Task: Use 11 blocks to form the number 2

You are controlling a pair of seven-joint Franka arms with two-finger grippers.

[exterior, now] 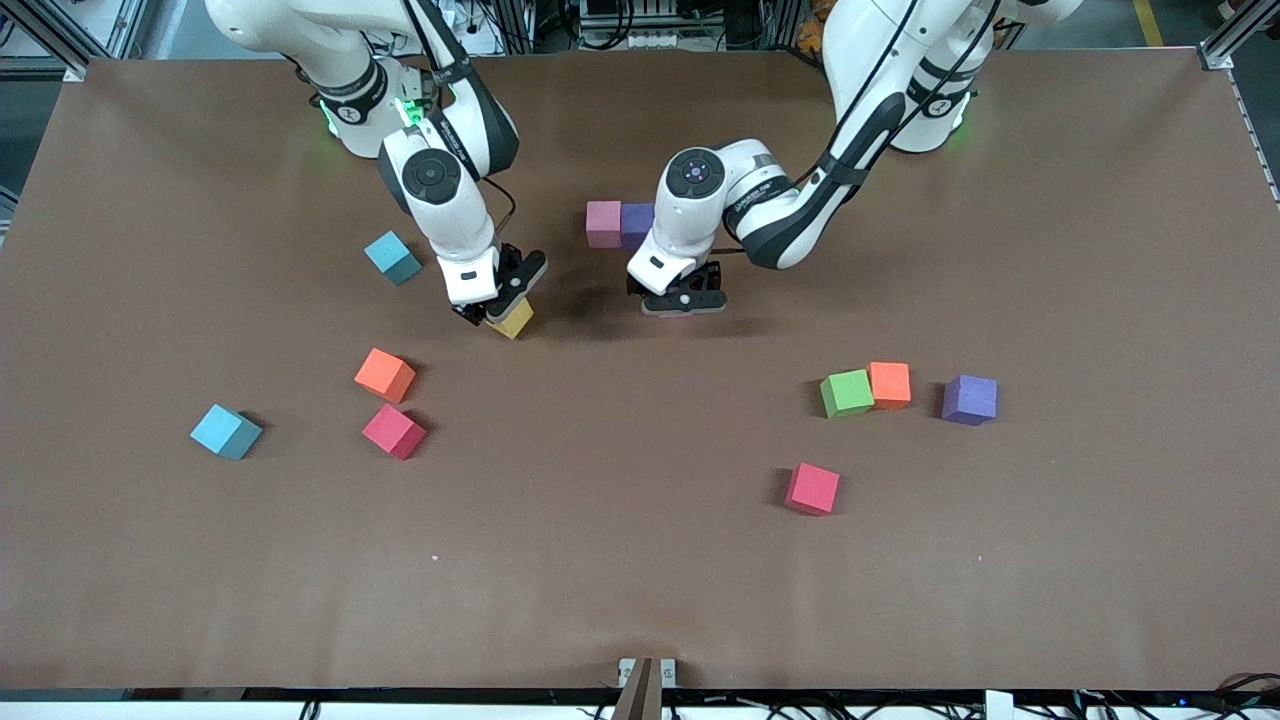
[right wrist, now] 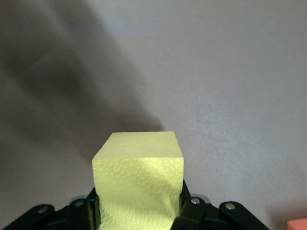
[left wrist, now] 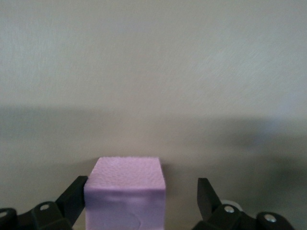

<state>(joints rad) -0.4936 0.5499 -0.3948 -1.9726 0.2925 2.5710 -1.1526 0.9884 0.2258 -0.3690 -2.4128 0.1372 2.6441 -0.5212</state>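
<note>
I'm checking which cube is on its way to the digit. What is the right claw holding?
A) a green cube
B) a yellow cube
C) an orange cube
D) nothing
B: the right claw is clamped on the yellow cube, while the green cube and the orange cubes sit untouched on the table.
</note>
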